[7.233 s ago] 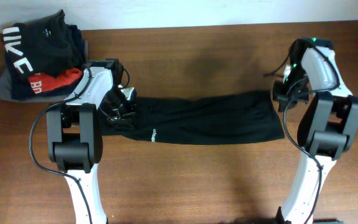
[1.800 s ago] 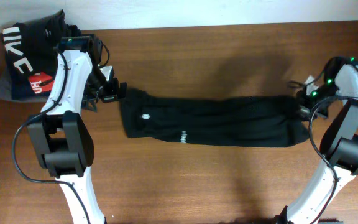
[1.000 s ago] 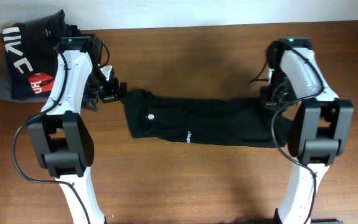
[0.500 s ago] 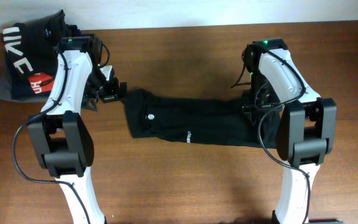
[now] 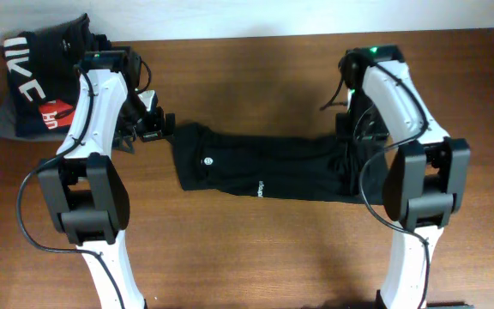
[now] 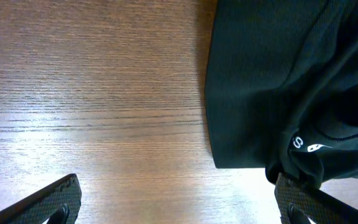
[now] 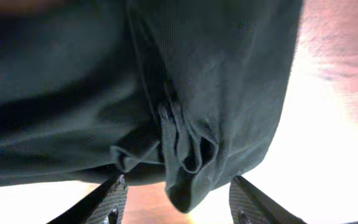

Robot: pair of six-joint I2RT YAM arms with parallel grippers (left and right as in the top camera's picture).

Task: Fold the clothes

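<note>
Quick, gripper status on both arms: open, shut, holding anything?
Left gripper: open, empty, over bare table beside the black garment.
Right gripper: open, jaws apart over the garment's bunched end, not pinching it.

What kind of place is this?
Probably a robotics lab or test station: a left arm and a right arm stand at a wooden table, with a black garment laid out on it and a pile of folded clothes at one corner.

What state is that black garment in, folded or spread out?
Partly folded: the black garment lies as a long narrow band on the table, its right end bunched.
</note>
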